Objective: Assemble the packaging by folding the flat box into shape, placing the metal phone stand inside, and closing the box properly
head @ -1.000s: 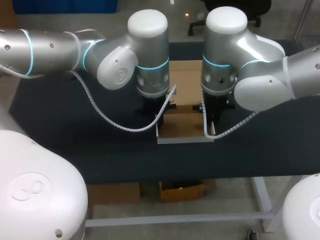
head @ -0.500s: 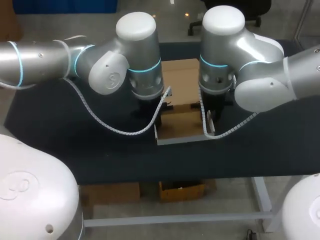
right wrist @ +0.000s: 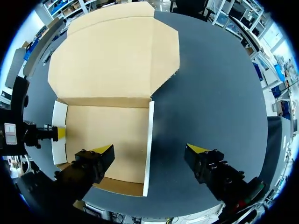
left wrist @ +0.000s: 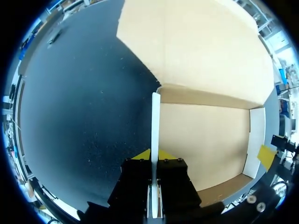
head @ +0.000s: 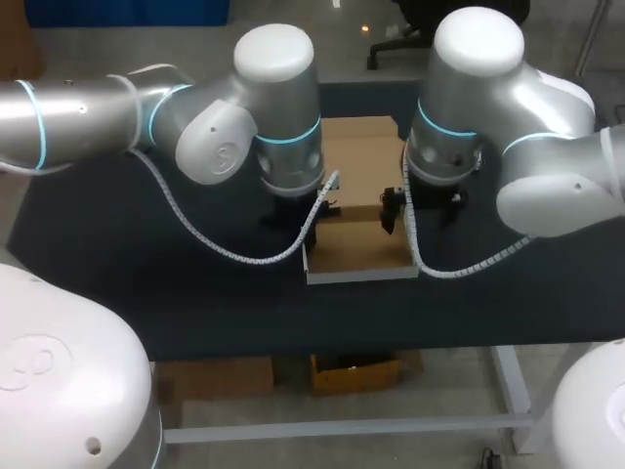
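While left tool (left wrist: 153, 157) pinches box (left wrist: 205, 140) wall, right tool (right wrist: 150, 150) spread astride opposite wall.

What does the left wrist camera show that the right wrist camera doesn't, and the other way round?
Only the left wrist view shows up close the left gripper clamped on both faces of the box's upright side wall. Only the right wrist view shows the right gripper open, astride the opposite wall, plus the lid flap's full outline. Both show the box floor and dark table.
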`<state>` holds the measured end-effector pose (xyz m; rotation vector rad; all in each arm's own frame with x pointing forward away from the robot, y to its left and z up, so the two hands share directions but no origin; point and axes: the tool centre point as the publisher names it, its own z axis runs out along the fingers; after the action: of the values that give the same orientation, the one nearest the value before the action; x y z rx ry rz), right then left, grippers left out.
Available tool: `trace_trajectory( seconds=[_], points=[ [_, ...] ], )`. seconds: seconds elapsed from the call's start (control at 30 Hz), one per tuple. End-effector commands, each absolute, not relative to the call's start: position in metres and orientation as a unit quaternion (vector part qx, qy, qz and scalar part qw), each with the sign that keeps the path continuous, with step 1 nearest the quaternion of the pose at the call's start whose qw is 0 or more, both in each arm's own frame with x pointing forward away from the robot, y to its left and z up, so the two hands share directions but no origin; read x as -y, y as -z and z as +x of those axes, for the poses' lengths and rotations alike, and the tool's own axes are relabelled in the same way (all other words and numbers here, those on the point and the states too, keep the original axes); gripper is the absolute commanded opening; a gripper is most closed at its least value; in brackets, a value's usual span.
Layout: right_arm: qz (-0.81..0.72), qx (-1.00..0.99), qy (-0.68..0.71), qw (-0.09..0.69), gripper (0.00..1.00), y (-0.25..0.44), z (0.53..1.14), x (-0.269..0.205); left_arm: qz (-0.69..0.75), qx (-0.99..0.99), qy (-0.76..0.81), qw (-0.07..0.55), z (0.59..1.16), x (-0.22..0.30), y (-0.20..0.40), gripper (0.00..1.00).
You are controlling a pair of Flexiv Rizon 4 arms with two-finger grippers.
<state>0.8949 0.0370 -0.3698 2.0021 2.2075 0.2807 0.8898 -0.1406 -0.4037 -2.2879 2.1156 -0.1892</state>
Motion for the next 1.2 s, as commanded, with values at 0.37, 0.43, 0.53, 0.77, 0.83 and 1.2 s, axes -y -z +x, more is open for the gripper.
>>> trace_trajectory(
  seconds=[0.37,0.43,0.53,0.77,0.83,1.2],
  points=[
    [0.517,-0.791,-0.319,0.069,1.0,0.337,0.86,0.011,-0.727,-0.684,0.054,0.024,0.888,0.142,0.403,0.0],
    [0.522,-0.792,-0.309,0.071,1.0,0.333,0.859,0.015,-0.727,-0.684,0.053,0.025,0.888,0.142,0.403,0.0],
    [0.522,-0.792,-0.309,0.071,1.0,0.333,0.859,0.015,-0.728,-0.684,0.051,0.026,0.889,0.141,0.403,0.0],
    [0.522,-0.792,-0.309,0.071,1.0,0.333,0.859,0.015,-0.732,-0.679,0.049,0.025,0.889,0.137,0.401,0.0],
    [0.522,-0.792,-0.309,0.071,1.0,0.333,0.859,0.015,-0.733,-0.679,0.048,0.02,0.89,0.136,0.402,0.0],
    [0.435,-0.824,-0.363,-0.007,1.0,0.327,0.857,0.036,-0.726,-0.687,0.039,0.007,0.892,0.134,0.406,0.0]
  ],
)
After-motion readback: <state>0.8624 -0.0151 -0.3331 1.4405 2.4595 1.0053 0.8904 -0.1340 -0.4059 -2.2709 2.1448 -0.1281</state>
